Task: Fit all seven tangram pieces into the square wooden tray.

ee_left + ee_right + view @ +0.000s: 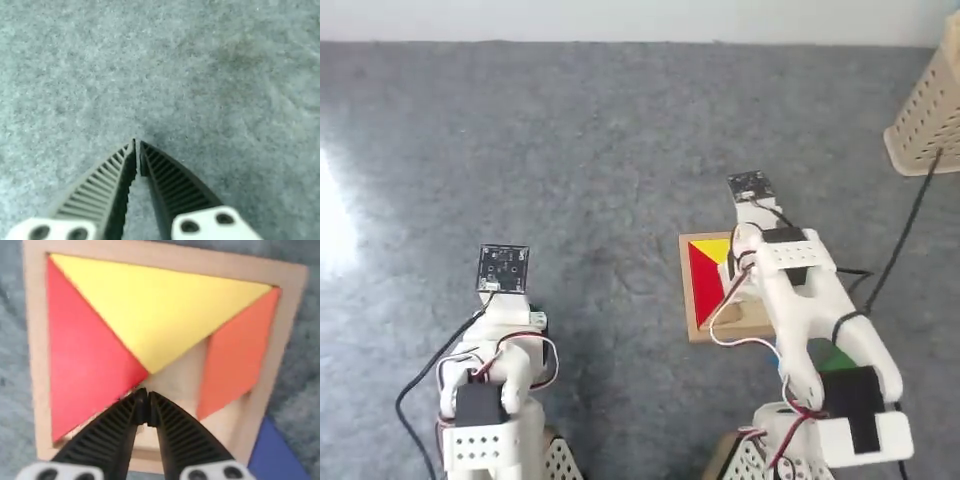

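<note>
The square wooden tray (165, 252) holds a large yellow triangle (155, 305), a large red triangle (82, 360) and an orange parallelogram (235, 350). Bare wood shows in the tray between them. My right gripper (145, 396) is shut and empty, its tips low over the tray floor just beside the red triangle's corner. A blue piece (274, 455) lies on the carpet outside one tray corner. In the high view the right arm covers the right part of the tray (698, 330), and a green piece (836, 357) peeks out under the arm. My left gripper (136, 145) is shut over bare grey carpet.
Grey carpet (580, 150) covers the table. A beige perforated container (928, 110) stands at the far right edge. The left arm (495, 350) sits at the near left, well apart from the tray. Cables trail by the right arm's base.
</note>
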Controlling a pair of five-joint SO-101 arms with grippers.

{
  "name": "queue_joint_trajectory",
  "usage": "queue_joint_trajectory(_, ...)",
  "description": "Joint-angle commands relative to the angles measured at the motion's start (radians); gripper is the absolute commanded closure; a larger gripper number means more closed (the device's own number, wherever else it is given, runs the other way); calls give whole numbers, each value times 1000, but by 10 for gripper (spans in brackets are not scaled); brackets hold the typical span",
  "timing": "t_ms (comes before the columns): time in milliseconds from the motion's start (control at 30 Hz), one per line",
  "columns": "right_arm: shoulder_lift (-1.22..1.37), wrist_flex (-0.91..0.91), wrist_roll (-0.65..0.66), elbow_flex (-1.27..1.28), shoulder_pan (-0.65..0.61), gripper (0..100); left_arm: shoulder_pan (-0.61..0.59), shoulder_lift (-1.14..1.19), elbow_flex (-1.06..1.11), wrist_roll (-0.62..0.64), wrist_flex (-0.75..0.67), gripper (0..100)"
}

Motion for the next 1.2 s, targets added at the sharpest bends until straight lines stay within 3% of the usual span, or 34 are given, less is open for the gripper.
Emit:
queue_joint_trajectory(0,-16,-19,-14,-63,-10,987,-2,-17,-12,6,5,988)
queue_joint_trajectory(233,-249,-21,-61,-6,58,987,-2,-17,-12,6,5,988)
queue_joint_trajectory(367,-335,-76,-18,95,-38,987,-2,-17,-12,6,5,988)
queue_joint_trajectory(467,-305,-85,5,114,-88,983,-2,-17,-12,6,5,988)
queue_joint_trajectory(733,-101,-81,40,89,-79,982,-2,-17,-12,6,5,988)
queue_joint_trajectory(1033,-77,-51,-8,64,96,986,-2,-17,-12,6,5,988)
queue_joint_trajectory(1167,-79,-18,-18,52,113,986,-2,-17,-12,6,5,988)
